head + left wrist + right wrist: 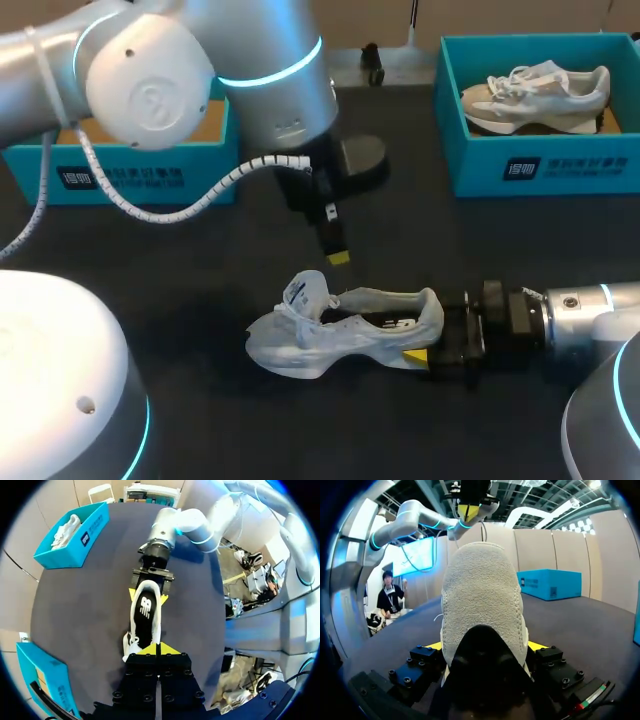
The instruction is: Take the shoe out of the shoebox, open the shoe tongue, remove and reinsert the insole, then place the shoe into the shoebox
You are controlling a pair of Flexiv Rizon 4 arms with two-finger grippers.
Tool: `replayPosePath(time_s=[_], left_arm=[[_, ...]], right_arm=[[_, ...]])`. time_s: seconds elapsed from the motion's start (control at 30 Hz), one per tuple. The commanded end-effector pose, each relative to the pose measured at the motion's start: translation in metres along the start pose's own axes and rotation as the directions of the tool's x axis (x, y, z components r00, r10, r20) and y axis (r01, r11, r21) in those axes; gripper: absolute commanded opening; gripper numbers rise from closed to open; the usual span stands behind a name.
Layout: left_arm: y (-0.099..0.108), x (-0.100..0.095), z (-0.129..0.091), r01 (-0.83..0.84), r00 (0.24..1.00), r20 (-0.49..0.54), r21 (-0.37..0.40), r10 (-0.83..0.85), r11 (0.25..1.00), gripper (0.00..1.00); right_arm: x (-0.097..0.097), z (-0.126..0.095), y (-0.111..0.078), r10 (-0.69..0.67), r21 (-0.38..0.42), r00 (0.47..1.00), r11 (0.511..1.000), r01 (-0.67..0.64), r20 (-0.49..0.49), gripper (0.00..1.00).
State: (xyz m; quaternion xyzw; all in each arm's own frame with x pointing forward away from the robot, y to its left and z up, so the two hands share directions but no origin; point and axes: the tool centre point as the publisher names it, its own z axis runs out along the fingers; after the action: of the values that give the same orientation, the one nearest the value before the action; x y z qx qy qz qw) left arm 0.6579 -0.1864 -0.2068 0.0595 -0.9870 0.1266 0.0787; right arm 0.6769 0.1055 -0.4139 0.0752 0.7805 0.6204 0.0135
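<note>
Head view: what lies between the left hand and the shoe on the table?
Nothing: the head view shows only bare table between the left hand and the shoe.

The left arm (250,60) comes in from the upper left and bends over, wrist upright. Its jaws point straight down, yellow tips (338,258) pressed together with nothing between them, hanging well clear of the shoe (340,325). The right arm (590,310) reaches in low and level from the right, wrist horizontal. Its jaws stand apart around the shoe's heel, one tip touching each side, clamped on it.
</note>
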Motion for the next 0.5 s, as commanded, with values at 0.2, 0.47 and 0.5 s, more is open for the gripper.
replayPosePath(time_s=[0.2,0.47,0.5], left_arm=[[-0.002,-0.005,0.011,-0.067,0.998,-0.014,-0.020,0.067,0.998,0.00],[-0.014,-0.009,0.037,-0.221,0.975,0.005,-0.030,0.222,0.975,0.00],[-0.014,-0.008,0.038,-0.230,0.973,0.004,-0.025,0.230,0.973,0.00]], right_arm=[[0.000,0.001,0.001,0.001,0.003,1.000,1.000,-0.001,0.003,0.00],[0.000,0.001,0.001,0.001,0.003,1.000,1.000,-0.001,0.003,0.00],[0.000,0.001,0.001,0.001,0.003,1.000,1.000,-0.001,0.003,0.00]])
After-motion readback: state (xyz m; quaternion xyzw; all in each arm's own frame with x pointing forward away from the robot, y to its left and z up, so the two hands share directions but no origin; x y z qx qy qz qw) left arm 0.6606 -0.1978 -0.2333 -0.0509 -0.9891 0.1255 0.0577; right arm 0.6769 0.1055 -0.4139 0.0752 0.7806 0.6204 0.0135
